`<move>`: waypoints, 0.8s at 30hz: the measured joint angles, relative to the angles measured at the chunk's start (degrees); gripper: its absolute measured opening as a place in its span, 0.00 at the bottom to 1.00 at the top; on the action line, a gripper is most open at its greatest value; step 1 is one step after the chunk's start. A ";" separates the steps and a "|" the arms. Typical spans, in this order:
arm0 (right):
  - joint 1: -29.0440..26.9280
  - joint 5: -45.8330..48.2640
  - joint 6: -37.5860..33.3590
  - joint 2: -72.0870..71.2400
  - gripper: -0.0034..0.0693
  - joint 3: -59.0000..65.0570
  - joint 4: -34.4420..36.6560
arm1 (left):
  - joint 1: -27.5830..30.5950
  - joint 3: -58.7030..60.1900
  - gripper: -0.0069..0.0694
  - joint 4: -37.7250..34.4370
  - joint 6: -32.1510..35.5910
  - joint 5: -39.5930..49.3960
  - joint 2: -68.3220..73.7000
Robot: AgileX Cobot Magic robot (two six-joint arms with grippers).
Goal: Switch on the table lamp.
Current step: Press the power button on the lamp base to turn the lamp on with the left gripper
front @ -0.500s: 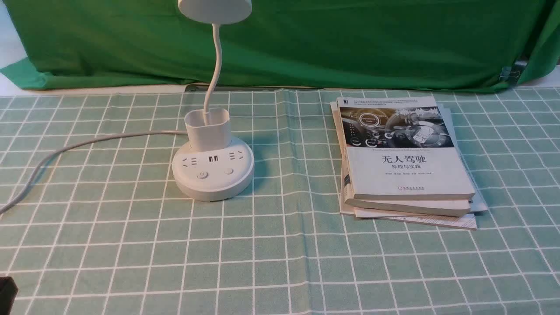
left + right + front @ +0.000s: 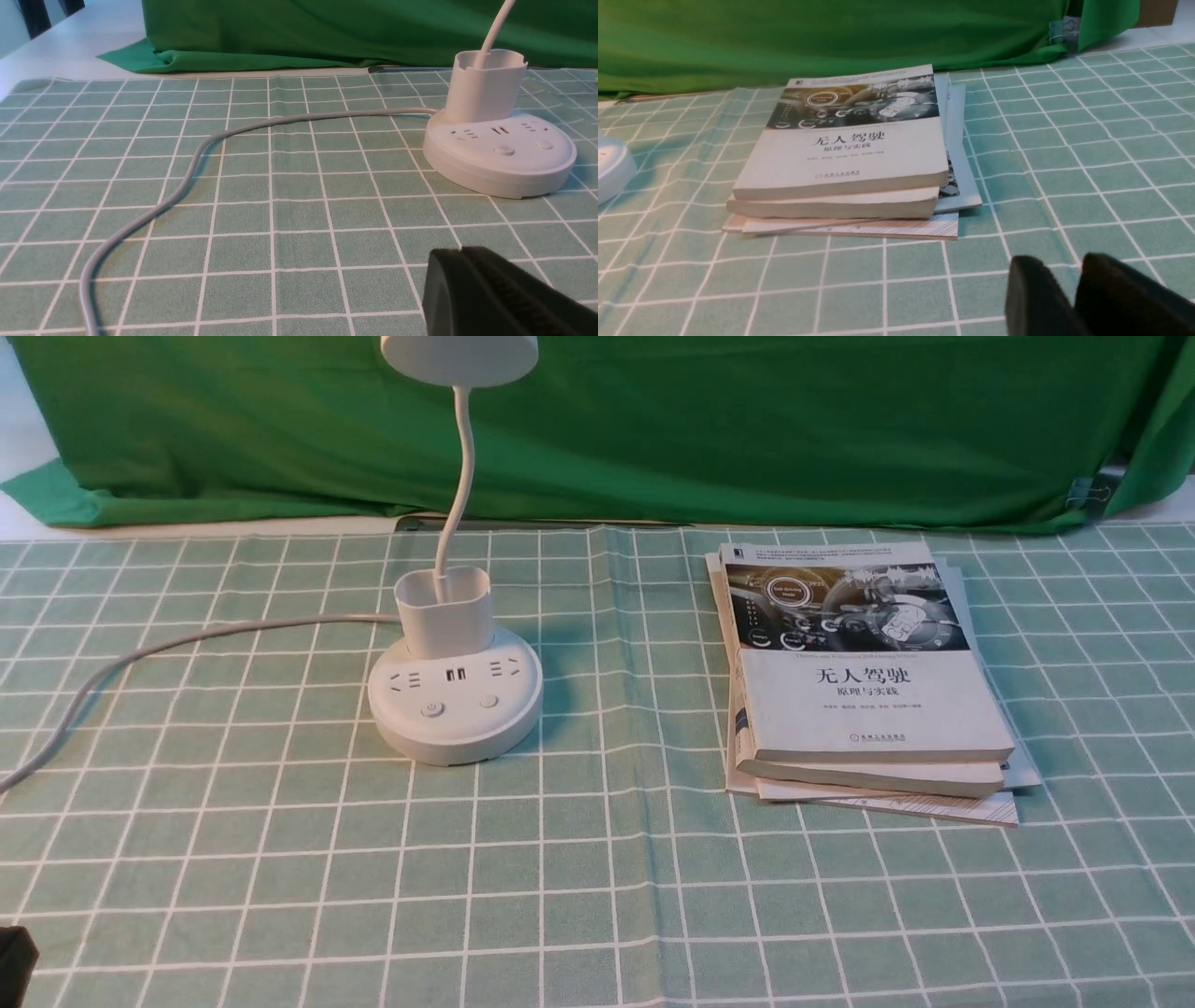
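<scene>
Black left pincer (image 2: 460,254) this side of table lamp (image 2: 456,709), tips together, nothing in it. Right pincer (image 2: 1059,266) nearer than lamp too, off to its right, narrow gap between tips, empty. Lamp itself upright on checked tabletop (image 2: 280,887), buttons facing up. Grey cord (image 2: 187,639) snaking off lamp's left. Book stack (image 2: 868,700) well right of lamp. Green drape (image 2: 653,429) behind it, fwiw.

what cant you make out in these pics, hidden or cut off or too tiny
- Lamp head: front view, upper part cut off by the top edge
- Power cord: far end cut off, front view by the left edge, left wrist view by the bottom edge
- Lower books' covers: front view, mostly hidden under the top book
- Small line beneath the title: front view, too small to read
</scene>
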 joint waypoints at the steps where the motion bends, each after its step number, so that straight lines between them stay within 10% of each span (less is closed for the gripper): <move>1: 0.00 0.00 0.00 0.00 0.33 0.00 0.00 | 0.00 0.00 0.12 0.00 0.00 0.00 0.00; 24: 0.00 0.00 0.00 0.00 0.37 0.00 0.00 | 0.00 0.00 0.12 0.00 0.00 -9.08 0.00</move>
